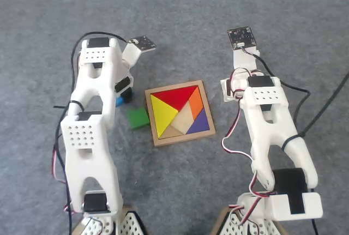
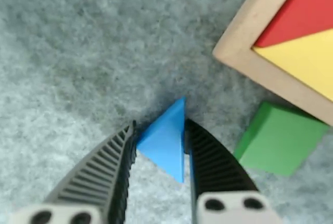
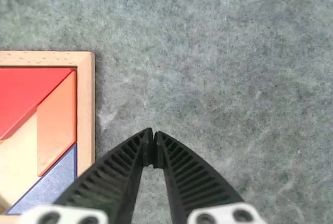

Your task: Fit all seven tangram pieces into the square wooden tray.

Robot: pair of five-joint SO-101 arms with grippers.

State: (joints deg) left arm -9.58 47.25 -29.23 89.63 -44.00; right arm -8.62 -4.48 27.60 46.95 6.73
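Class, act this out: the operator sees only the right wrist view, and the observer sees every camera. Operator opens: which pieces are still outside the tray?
Observer: A green piece lies on the grey mat, beside the tray on the left arm's side.
Operator: Any others?
Observer: A blue triangle, clamped in the left gripper.
Operator: Is it above the tray?
Observer: No, it is off the tray's corner, near the green piece.
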